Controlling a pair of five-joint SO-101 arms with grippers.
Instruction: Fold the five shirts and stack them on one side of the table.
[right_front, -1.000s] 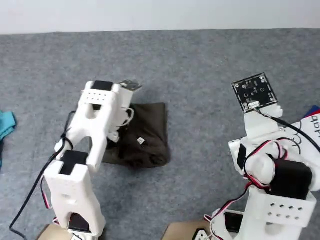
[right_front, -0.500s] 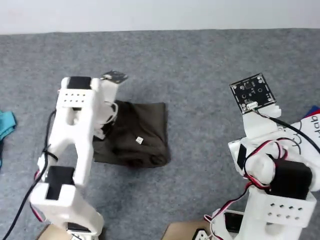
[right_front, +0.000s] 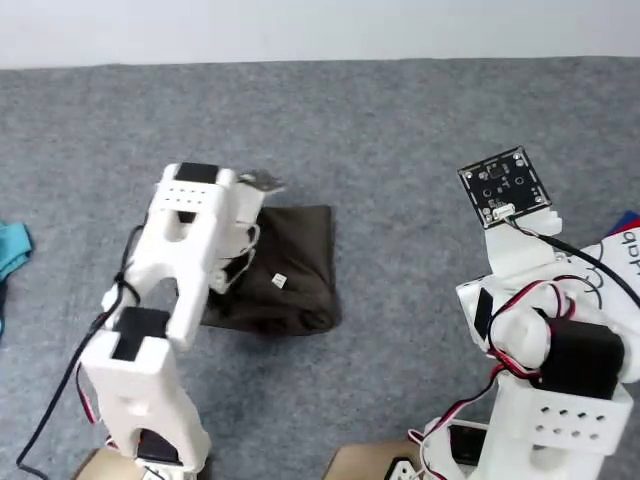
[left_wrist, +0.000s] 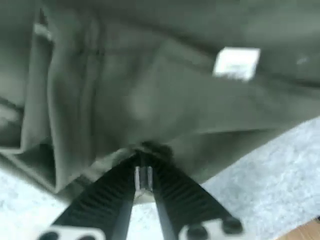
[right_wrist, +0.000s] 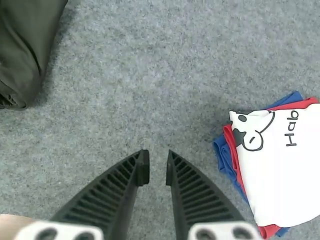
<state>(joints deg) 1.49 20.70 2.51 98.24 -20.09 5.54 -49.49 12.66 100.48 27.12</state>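
My left gripper (left_wrist: 145, 167) is clenched on a bunched fold at the edge of the dark olive shirt (right_front: 295, 260), which lies folded left of the table's (right_front: 400, 130) middle, its small white tag (left_wrist: 236, 63) facing up. What worries me is how little cloth sits between the tips. The pinch looks shallow, so a quick pull could let the fold slip out, or it could lift only the top layer and peel the bundle open. The wrist view shows several loose layers and a rolled hem beside the jaws, and I judge that dragging across the rough grey covering would catch the lower layers and skew the whole fold. My right gripper (right_wrist: 155, 167) hangs over bare table on the right with its fingers a narrow gap apart and nothing in them. It stands well apart from the dark shirt and gives no support at the far side. The stack of folded shirts (right_wrist: 280, 165) sits at the right edge, white on top of red and blue, so the carry is a long one across the table, and a one-handed haul that far risks the shirt sagging and landing crooked, or nudging the stack askew. A teal shirt (right_front: 12, 248) waits at the left edge, not yet folded as far as I can tell.
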